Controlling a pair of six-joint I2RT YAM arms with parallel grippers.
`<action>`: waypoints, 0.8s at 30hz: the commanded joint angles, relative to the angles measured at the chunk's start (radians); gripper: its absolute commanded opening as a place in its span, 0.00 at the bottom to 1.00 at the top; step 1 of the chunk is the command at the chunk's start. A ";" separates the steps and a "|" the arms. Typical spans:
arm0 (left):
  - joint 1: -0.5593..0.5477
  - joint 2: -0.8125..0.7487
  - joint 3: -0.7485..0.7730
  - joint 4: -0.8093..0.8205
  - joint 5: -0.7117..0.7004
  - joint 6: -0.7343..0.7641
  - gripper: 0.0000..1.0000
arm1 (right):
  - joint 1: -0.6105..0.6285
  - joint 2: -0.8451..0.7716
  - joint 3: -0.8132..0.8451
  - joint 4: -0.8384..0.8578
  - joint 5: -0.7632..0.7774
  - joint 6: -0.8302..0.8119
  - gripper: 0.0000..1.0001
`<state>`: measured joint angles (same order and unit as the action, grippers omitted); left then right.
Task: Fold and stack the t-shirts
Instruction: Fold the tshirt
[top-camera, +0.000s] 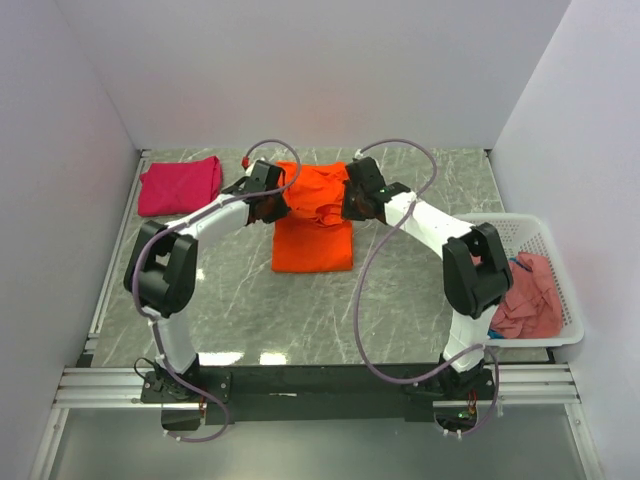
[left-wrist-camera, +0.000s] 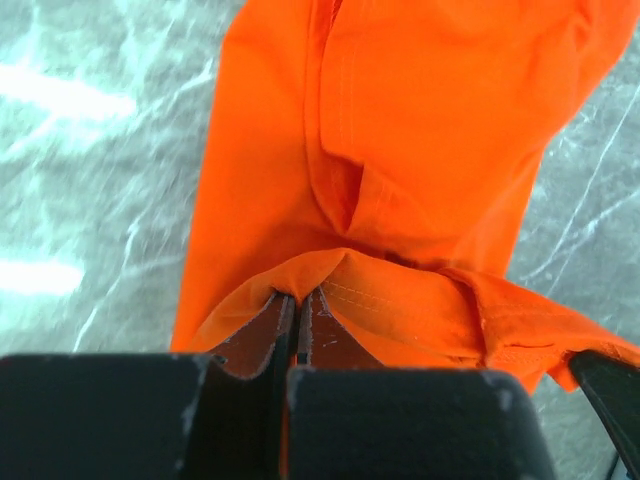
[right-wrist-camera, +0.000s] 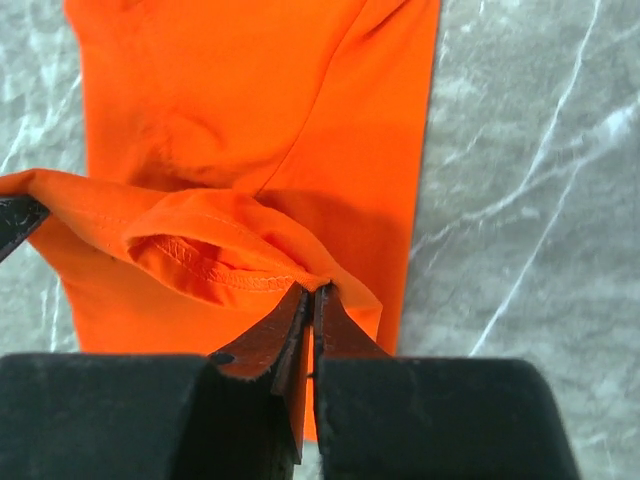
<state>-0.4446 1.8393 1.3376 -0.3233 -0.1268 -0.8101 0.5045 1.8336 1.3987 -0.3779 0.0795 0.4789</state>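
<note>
The bright orange t-shirt (top-camera: 312, 232) lies in a long narrow strip on the marble table, its middle lifted and bunched. My left gripper (top-camera: 272, 205) is shut on the left side of that raised part, the cloth pinched at its tips (left-wrist-camera: 297, 291). My right gripper (top-camera: 350, 203) is shut on the right side, where a hemmed edge (right-wrist-camera: 215, 270) is caught at its tips (right-wrist-camera: 315, 288). Below both wrists the rest of the orange t-shirt (left-wrist-camera: 420, 130) (right-wrist-camera: 250, 100) lies flat. A folded magenta-pink t-shirt (top-camera: 180, 185) rests at the far left.
A white lattice basket (top-camera: 550, 255) at the right edge holds a crumpled dusty rose-pink t-shirt (top-camera: 530, 295), with a bit of blue cloth (top-camera: 522, 266) showing beside it. White walls enclose the table on three sides. Cables loop above both arms.
</note>
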 joint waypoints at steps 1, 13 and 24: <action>0.012 0.043 0.089 -0.003 0.036 0.031 0.02 | -0.034 0.042 0.106 -0.007 -0.055 -0.042 0.09; 0.038 -0.107 -0.010 0.036 0.084 0.028 0.99 | -0.043 -0.037 0.024 0.008 -0.265 -0.169 0.70; 0.038 -0.452 -0.451 0.088 0.137 -0.044 1.00 | 0.085 0.130 0.112 -0.009 -0.122 -0.128 0.72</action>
<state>-0.4061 1.4616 0.9615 -0.3099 -0.0589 -0.8223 0.5995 1.9175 1.4425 -0.4046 -0.0948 0.3302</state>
